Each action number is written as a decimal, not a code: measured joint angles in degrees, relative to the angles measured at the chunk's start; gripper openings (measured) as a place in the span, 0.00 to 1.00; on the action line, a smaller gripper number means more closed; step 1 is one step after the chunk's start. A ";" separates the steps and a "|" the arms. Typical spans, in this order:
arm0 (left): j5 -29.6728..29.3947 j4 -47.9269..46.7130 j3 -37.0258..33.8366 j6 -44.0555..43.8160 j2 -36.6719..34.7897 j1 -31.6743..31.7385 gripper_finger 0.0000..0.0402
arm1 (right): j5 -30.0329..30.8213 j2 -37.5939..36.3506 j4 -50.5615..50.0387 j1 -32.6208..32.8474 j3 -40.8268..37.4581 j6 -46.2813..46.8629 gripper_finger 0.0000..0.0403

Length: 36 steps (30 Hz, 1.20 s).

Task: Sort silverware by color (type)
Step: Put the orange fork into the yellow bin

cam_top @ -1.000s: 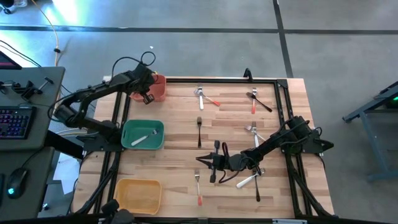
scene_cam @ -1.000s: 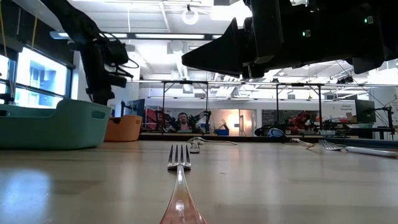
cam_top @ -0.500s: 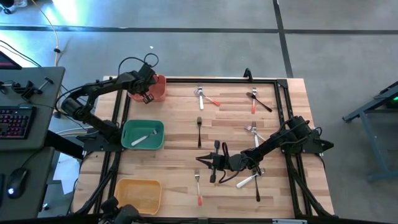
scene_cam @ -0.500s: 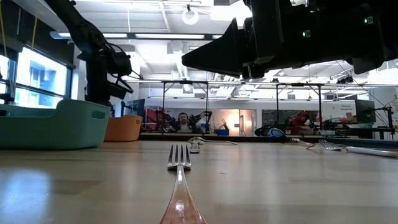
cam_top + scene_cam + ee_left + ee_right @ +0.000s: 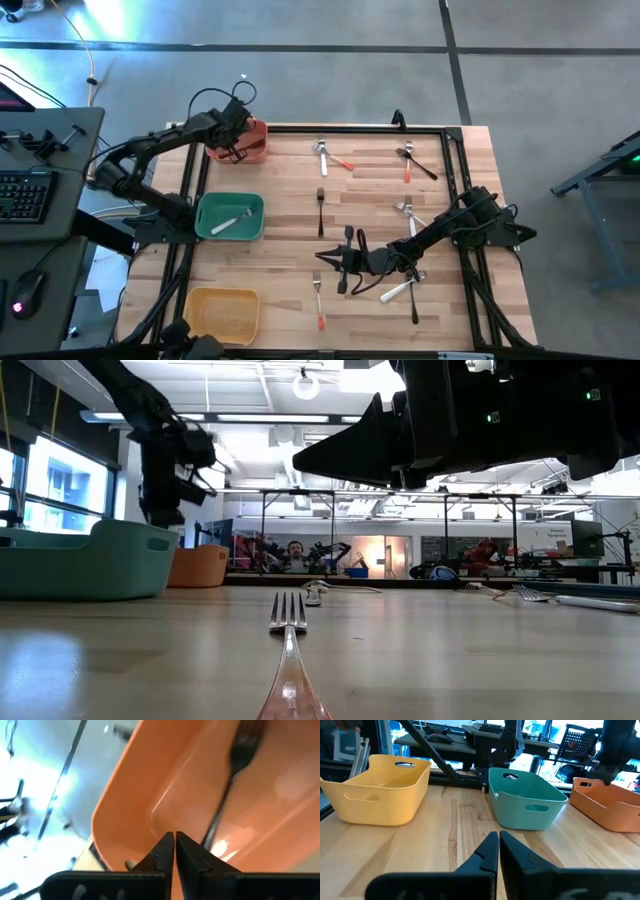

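Left gripper (image 5: 238, 152) hangs over the orange bin (image 5: 254, 142) at the far left corner of the table, and its two dark fingers are pressed together with nothing between them. Inside this bin, smooth plastic with rounded corners, lies a black fork (image 5: 227, 790). Compared with half a second ago, the left gripper has lifted a little above the bin.

Right gripper (image 5: 343, 260) rests low over the middle of the wooden table (image 5: 290, 200) toward the near edge, fingers together and empty, unchanged from before.

A white-handled fork (image 5: 229, 221) lies in the green bin (image 5: 205, 231) at the left edge; the yellow bin (image 5: 192, 312) sits at the near left corner. Other silverware lies scattered on the pale planks: an orange-handled fork (image 5: 318, 302) near the near edge, a black fork (image 5: 321, 207) in the middle, and more pieces toward the far and right edges.
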 joint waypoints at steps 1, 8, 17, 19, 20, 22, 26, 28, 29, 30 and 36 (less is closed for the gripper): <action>1.82 0.14 -0.16 -0.08 -1.62 -0.38 0.01 | 0.00 0.00 0.00 0.00 0.00 -0.16 0.00; 14.90 0.18 -0.27 -5.33 -16.55 -6.03 0.00 | 0.56 0.00 0.00 0.00 0.00 -0.91 0.00; 27.27 8.77 -10.46 -13.52 -38.29 -20.97 0.00 | 13.01 -2.24 -0.16 2.76 -0.02 -3.69 0.00; 28.37 11.20 -13.83 -14.98 -42.32 -24.20 0.00 | 17.78 -4.13 -1.34 4.07 -0.02 -4.82 0.00; 28.81 12.87 -15.56 -15.75 -44.23 -25.72 0.00 | 20.40 -5.36 -3.08 4.71 -0.02 -4.80 0.00; 29.47 16.78 -18.97 -18.28 -47.68 -28.71 0.00 | 25.58 -8.37 -8.08 6.12 -0.02 -3.74 0.00; 30.04 24.56 -25.15 -22.05 -52.47 -34.01 0.00 | 34.08 -15.58 -22.92 8.41 -0.02 3.40 0.00; 30.15 28.48 -27.91 -22.63 -54.03 -36.24 0.00 | 35.74 -19.40 -32.00 9.06 -0.02 9.25 0.00; 30.16 30.27 -29.23 -22.77 -54.63 -37.24 0.00 | 35.90 -21.36 -36.76 9.22 -0.02 12.66 0.00; 30.16 31.95 -30.51 -23.12 -55.08 -38.20 0.00 | 35.88 -23.21 -41.64 9.22 -0.02 16.30 0.00; 30.16 42.92 -37.69 -24.22 -55.73 -43.06 0.00 | 29.61 -31.08 -70.04 7.26 -0.02 38.78 0.03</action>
